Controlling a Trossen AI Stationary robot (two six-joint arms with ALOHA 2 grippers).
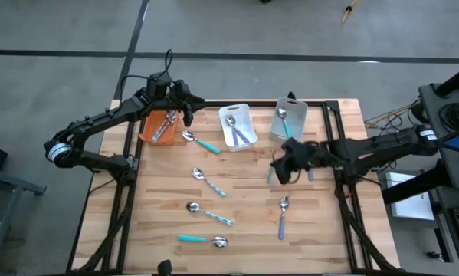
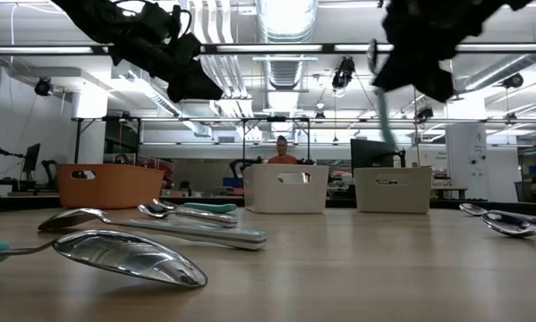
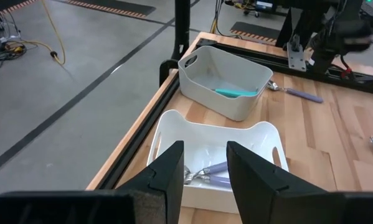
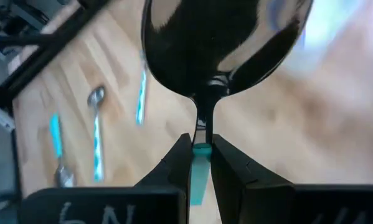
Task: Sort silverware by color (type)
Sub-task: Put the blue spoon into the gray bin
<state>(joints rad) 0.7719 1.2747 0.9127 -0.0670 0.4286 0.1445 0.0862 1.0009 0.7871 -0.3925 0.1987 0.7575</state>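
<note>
High view shows the right gripper (image 1: pixel 279 170) up over the table, below the grey bin (image 1: pixel 289 121). Its fingers are pinched tight on a teal spoon (image 4: pixel 226 46). The left gripper (image 1: pixel 188 115) waits between the orange bin (image 1: pixel 147 130) and the white bin (image 1: pixel 226 136), fingers a little apart and holding nothing. Six more spoons (image 1: pixel 208 182) lie on the table (image 1: pixel 321 230).

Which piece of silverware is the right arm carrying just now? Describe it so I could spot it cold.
Start at the grey bin near the table's far right corner, then drop toward the table's middle to the right claw. It is shut on a teal-handled spoon, the only piece lifted off the wood; the others lie flat or in bins.
</note>
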